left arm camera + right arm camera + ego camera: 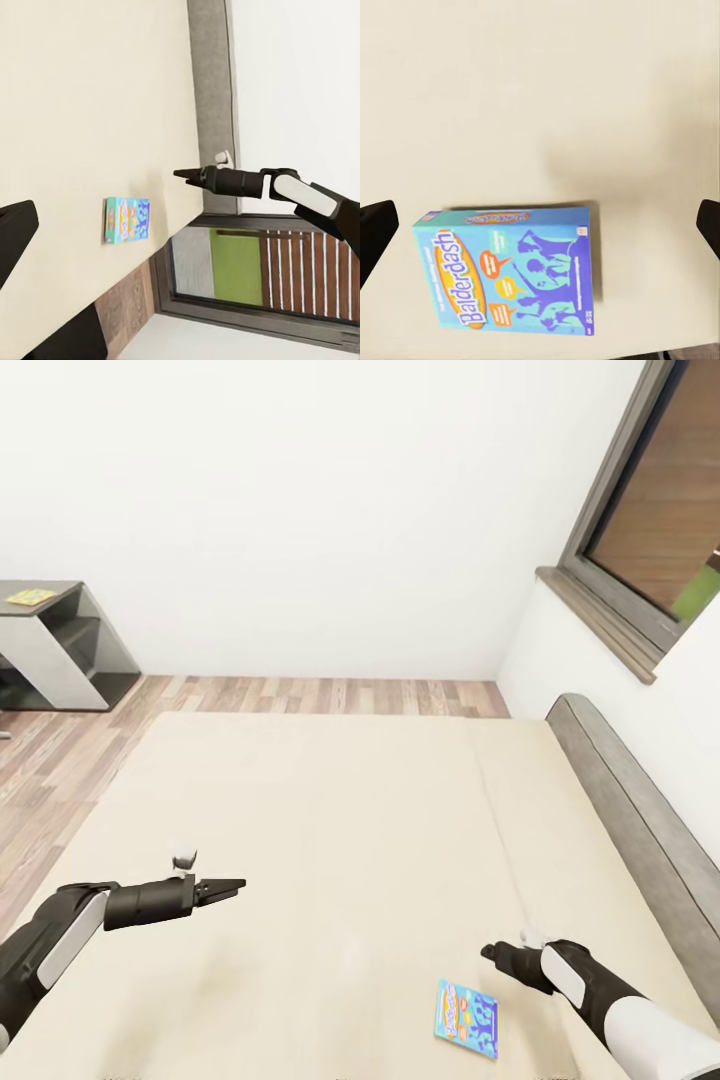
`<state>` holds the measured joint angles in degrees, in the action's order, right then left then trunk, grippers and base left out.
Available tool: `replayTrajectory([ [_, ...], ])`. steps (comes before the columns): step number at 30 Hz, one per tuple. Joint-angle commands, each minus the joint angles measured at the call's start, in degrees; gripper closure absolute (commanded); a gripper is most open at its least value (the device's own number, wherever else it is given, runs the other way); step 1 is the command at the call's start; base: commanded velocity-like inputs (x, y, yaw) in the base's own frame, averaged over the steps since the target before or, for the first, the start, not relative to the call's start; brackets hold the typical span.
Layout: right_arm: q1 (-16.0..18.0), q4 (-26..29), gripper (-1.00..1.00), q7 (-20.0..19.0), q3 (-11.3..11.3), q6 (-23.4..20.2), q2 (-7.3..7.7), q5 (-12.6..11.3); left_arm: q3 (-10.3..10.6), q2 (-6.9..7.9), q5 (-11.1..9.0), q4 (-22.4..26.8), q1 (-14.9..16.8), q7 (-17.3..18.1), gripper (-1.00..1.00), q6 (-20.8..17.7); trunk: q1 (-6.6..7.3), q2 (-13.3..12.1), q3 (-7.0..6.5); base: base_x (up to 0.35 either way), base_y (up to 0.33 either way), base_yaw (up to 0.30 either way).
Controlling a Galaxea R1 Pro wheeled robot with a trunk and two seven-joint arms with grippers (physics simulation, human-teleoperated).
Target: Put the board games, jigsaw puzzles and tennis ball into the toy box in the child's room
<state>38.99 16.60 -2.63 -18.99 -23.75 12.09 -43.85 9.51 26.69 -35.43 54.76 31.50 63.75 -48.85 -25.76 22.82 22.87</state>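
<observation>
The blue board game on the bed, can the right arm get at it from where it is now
Probably yes. The blue board game lies flat on the bed, with nothing on or around it. The right gripper is close above it, fingers spread wide in the right wrist view, and nothing lies between them.

I see a big bed (pixel 330 830) with a plain cream top. One blue game box (pixel 466 1017) lies flat on it, near the edge closest to me, on my right side. The rest of the bed top is bare. A grey headboard (pixel 640 830) runs along the bed's right side. Far off at the left, a grey surface (pixel 40 610) carries a small yellow-green flat thing (pixel 30 597).
</observation>
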Motion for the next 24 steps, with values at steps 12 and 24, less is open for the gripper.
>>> replayTrajectory([
  [12, 0.03, -0.40, -1.00, -0.24, -0.25, -0.62, -0.02, 0.00, 0.16, -0.14, -0.34, -0.01, 0.05, -0.03, -1.00, -0.37, -0.03, 0.11, 1.23, 0.000, 0.000, 0.000],
  [24, 0.03, -0.43, -1.00, -0.35, -0.26, -0.68, -0.55, 0.03, 0.25, -0.15, -0.34, -0.01, 0.05, -0.01, -1.00, -0.37, -0.03, 0.11, 2.36, 0.000, 0.000, 0.000],
])
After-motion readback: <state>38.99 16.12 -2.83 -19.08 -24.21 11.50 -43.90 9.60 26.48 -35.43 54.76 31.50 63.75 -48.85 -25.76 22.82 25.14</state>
